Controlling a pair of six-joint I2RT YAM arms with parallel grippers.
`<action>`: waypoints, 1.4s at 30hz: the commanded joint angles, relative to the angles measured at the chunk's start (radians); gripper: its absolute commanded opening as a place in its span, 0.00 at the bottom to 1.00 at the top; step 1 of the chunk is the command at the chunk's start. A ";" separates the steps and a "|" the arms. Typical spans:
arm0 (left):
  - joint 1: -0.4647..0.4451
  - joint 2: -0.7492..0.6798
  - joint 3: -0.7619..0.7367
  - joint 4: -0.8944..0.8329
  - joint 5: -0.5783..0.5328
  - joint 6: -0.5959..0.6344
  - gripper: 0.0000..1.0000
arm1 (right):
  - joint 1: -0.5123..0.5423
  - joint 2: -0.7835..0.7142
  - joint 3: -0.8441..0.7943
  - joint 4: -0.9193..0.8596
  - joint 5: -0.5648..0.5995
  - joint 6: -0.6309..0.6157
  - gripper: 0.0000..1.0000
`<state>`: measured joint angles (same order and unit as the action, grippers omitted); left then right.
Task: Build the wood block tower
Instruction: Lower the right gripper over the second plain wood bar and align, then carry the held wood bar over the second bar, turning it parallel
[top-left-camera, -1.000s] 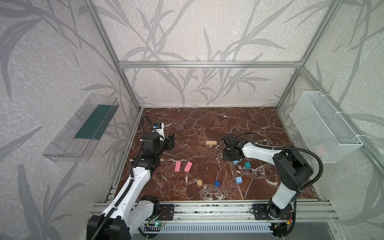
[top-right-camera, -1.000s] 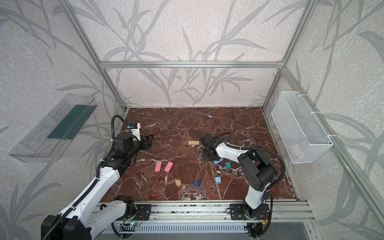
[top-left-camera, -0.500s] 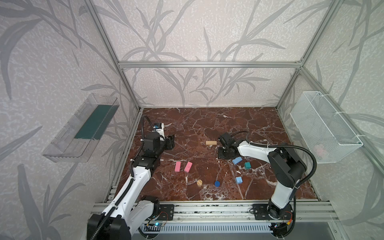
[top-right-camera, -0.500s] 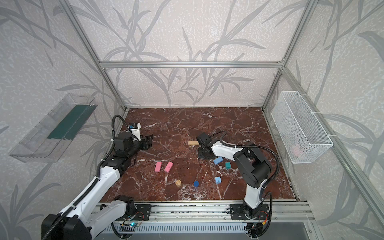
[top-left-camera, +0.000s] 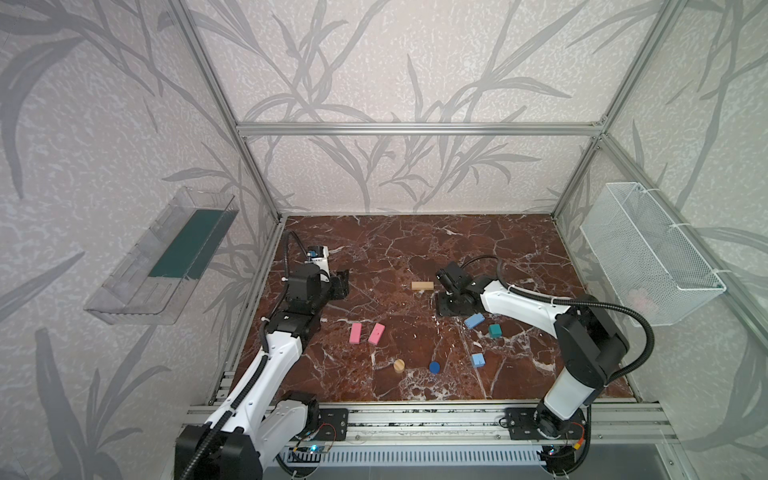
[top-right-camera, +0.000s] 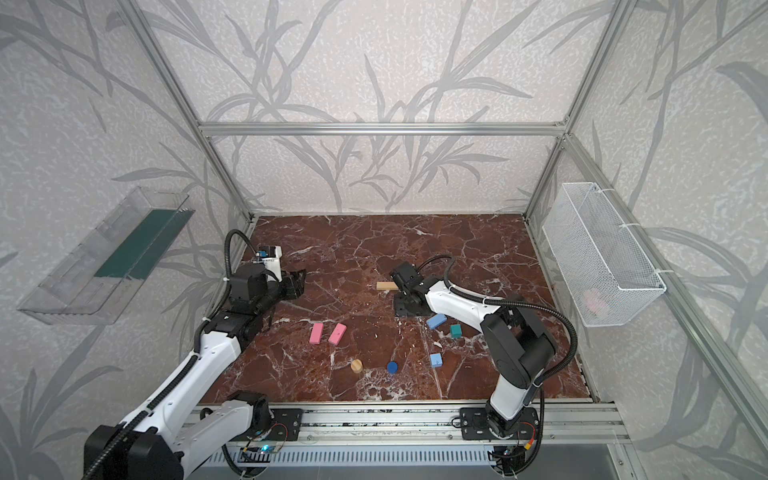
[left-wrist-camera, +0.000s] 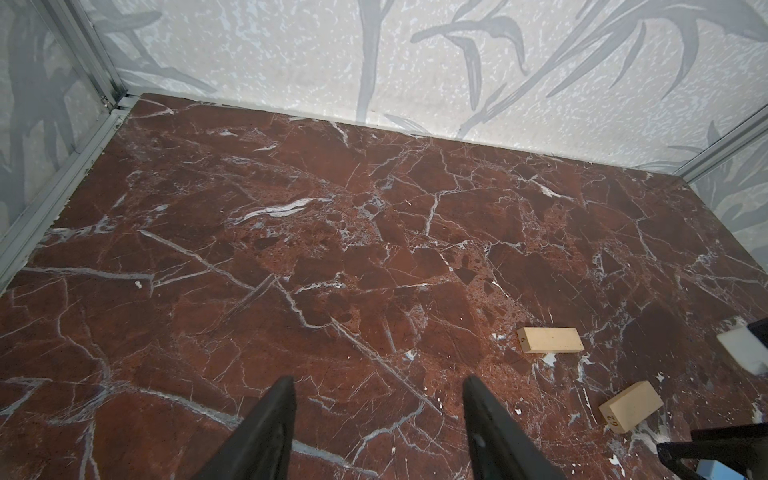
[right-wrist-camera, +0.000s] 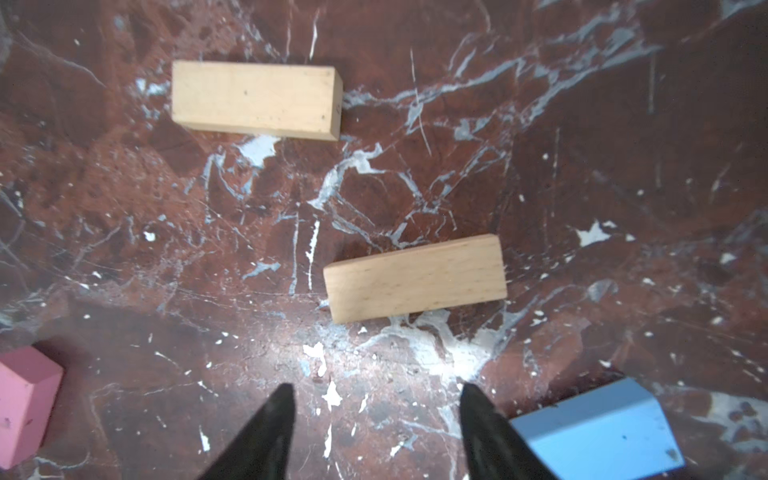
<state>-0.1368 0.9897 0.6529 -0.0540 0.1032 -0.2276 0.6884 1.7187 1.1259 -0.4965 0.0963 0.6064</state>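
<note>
No tower stands; the wood blocks lie loose on the marble. My right gripper hangs open, low over the floor, with nothing between its fingers. One tan bar lies flat just ahead of its tips, a second tan bar beyond, a light blue block beside one finger. In a top view the right gripper covers the nearer bar; the far tan bar, two pink bars, teal cube, tan cylinder and dark blue cylinder show. My left gripper is open and empty at the left.
A white wire basket hangs on the right wall and a clear plastic tray on the left wall. Aluminium rails border the front edge. Another light blue block lies near the front.
My right gripper has shifted slightly left toward the far tan bar and has opened. The left arm has not moved.
</note>
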 joint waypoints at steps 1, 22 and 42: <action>-0.004 -0.002 0.030 -0.014 -0.012 0.013 0.62 | 0.002 0.018 0.068 -0.108 0.048 -0.109 0.88; -0.004 -0.002 0.033 -0.022 -0.015 0.011 0.62 | -0.047 0.167 0.150 -0.105 0.037 -0.199 0.99; -0.004 -0.004 0.034 -0.026 -0.022 0.017 0.62 | -0.054 0.229 0.191 -0.103 0.016 -0.202 0.94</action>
<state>-0.1368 0.9897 0.6533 -0.0608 0.0971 -0.2211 0.6407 1.9316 1.2930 -0.5812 0.1173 0.4133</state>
